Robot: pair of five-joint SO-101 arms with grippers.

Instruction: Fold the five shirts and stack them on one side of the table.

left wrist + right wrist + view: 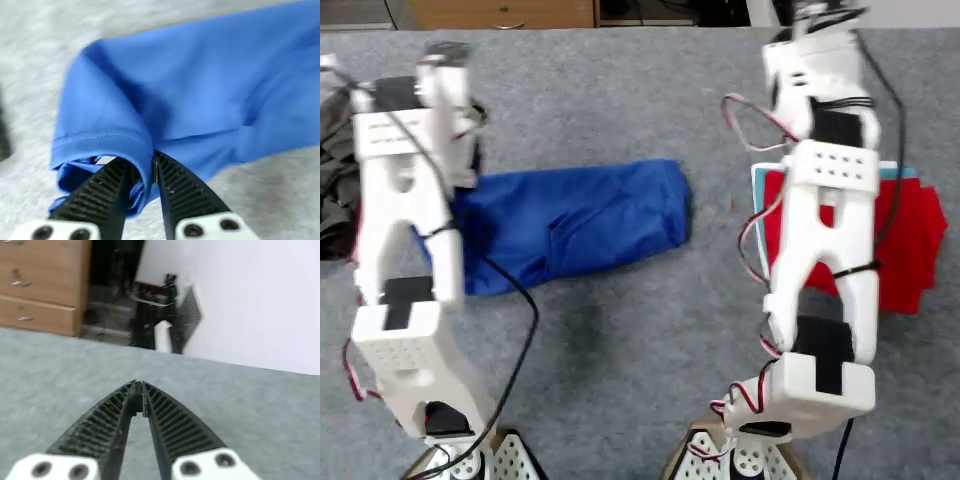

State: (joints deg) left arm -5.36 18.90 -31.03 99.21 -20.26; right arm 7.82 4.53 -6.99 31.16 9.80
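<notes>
In the left wrist view, the left gripper (151, 162) was pinching a folded hem of the blue shirt (200, 90), with cloth caught between the ribbed fingers (175, 187). The high view showed the blue shirt (580, 220) lying folded lengthwise on the grey table (620, 90), its left end under the left arm. To the right of the blue shirt and apart from it, a red shirt (910, 240) lay under the right arm. Left of the blue shirt, dark garments (332, 190) lay heaped at the table edge. Farther off than the blue shirt, the right gripper (138, 390) was pressed together on nothing, facing a wooden drawer unit (40, 285).
</notes>
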